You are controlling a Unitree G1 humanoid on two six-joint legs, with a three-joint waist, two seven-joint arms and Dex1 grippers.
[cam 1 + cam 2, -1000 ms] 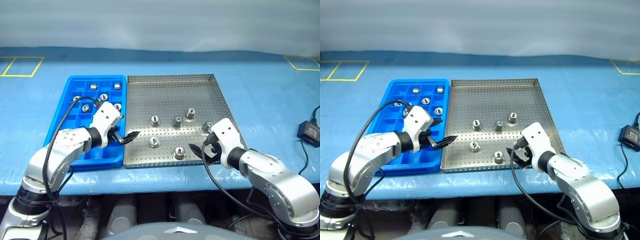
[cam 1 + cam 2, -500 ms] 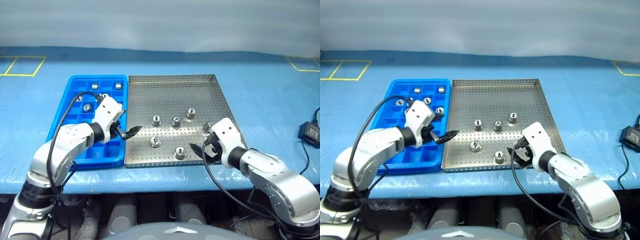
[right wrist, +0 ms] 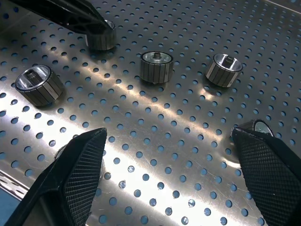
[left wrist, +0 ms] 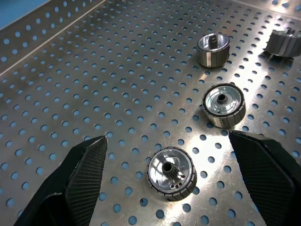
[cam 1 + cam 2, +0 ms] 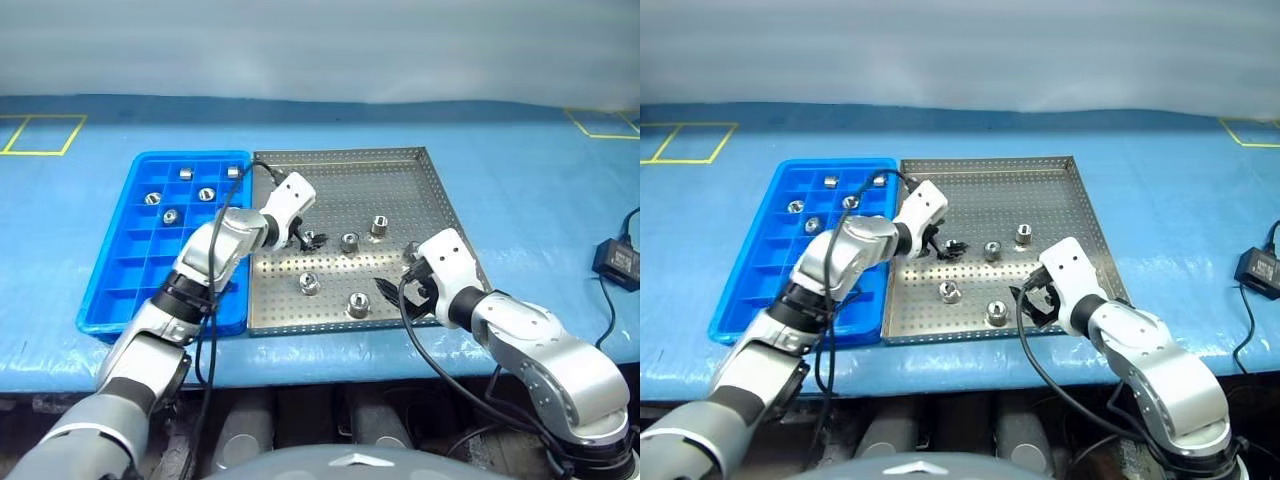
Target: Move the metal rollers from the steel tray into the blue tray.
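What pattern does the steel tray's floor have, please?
A regular grid of small round holes across the steel tray, clearest in the left wrist view.

The blue tray (image 5: pixel 120 262) lies just left of the steel tray (image 5: pixel 400 180); metal rollers (image 5: pixel 349 242) lie in both.

Black box (image 5: pixel 614 264) on blue tabletop (image 5: pixel 520 180)

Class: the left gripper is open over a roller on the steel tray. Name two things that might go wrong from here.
1. The left gripper straddles one roller, but a second roller lies close by; a closing finger might knock it.
2. The steel tray is bare metal, so a roller nudged sideways may slide out of the grasp.
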